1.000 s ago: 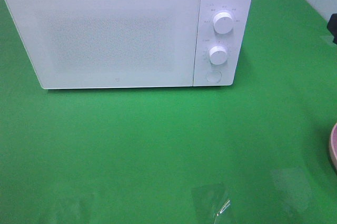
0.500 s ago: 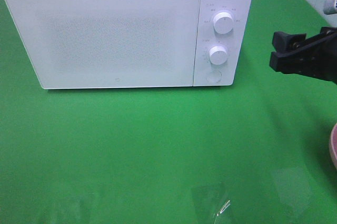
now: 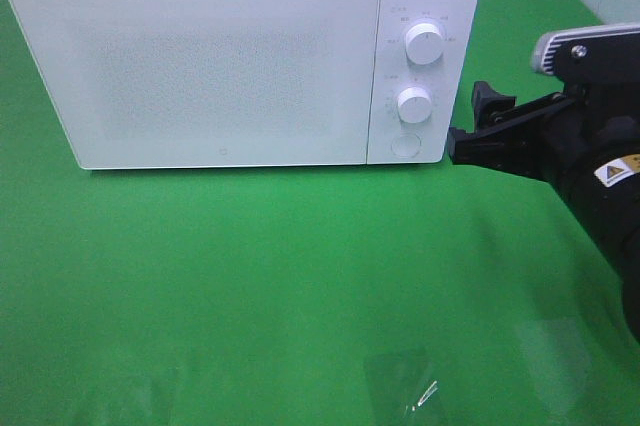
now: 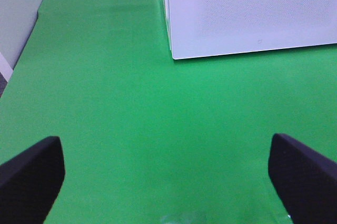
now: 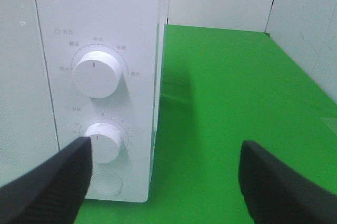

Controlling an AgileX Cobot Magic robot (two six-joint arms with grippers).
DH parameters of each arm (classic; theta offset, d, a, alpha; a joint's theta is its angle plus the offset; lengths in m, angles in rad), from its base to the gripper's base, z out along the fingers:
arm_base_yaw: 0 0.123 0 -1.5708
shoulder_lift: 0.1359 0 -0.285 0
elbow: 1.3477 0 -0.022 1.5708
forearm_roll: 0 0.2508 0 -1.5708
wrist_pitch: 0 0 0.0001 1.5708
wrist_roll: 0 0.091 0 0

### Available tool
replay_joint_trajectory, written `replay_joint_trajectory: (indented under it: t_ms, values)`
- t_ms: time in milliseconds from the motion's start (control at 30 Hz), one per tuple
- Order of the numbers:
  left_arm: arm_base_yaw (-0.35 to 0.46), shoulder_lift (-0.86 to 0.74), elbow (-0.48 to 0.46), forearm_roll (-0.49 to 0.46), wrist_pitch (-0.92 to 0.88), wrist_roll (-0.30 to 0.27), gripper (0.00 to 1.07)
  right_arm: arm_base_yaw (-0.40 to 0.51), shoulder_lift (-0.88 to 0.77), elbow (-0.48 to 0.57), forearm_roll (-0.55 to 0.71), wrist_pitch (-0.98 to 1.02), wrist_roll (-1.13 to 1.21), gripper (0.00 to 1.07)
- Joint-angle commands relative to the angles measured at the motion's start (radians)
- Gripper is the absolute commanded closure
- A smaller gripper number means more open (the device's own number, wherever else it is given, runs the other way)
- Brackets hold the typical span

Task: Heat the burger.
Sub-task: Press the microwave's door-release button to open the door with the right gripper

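White, door shut, the microwave [image 3: 200,66] fills the upper left of your high view on the green bench [image 3: 300,276]; Chinese characters ring its upper knob [image 5: 99,74] and a scale reading 0, 1, 2 rings the lower knob [image 5: 104,141]. Your right gripper [image 3: 468,124], jaws spread wide and empty, hangs at the frame's right edge just beside those knobs, a yellow warning label [image 3: 617,171] on its arm, and your left gripper [image 4: 164,145] is spread even wider above the bench. No view shows you the burger.
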Motion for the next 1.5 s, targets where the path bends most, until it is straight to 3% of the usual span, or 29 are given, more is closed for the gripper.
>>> replay_joint_trajectory:
  t_ms: [33,500,900,1100,1133,1167,1200,1233,1300,1500]
  values:
    - [0.004,-0.006,0.003,-0.003,0.001,0.001,0.09,0.034,0.039,-0.003,0.007,-0.077,-0.002,0.31]
    - [0.004,-0.006,0.003,-0.003,0.001,0.001,0.09,0.050,0.195,-0.024,0.007,-0.096,0.137,0.31]
    - [0.004,-0.006,0.003,-0.003,0.001,0.001,0.09,0.050,0.202,-0.024,0.002,-0.118,0.267,0.35]
    - [0.004,-0.006,0.003,-0.003,0.001,0.001,0.09,0.050,0.206,-0.024,-0.002,-0.111,0.473,0.50]
    - [0.004,-0.006,0.003,-0.003,0.001,0.001,0.09,0.050,0.206,-0.024,-0.003,-0.092,0.579,0.57]
    - [0.004,-0.006,0.003,-0.003,0.001,0.001,0.09,0.050,0.206,-0.024,-0.003,-0.092,0.579,0.57]
    - [0.004,-0.006,0.003,-0.003,0.001,0.001,0.09,0.050,0.206,-0.024,-0.003,-0.072,0.696,0.66]
    - [0.004,-0.006,0.003,-0.003,0.001,0.001,0.09,0.050,0.206,-0.024,-0.003,-0.072,0.696,0.66]
    - [0.004,-0.006,0.003,-0.003,0.001,0.001,0.09,0.050,0.206,-0.024,-0.018,-0.060,0.849,0.80]
    - [0.004,-0.006,0.003,-0.003,0.001,0.001,0.09,0.050,0.206,-0.024,-0.086,-0.061,1.124,0.96]
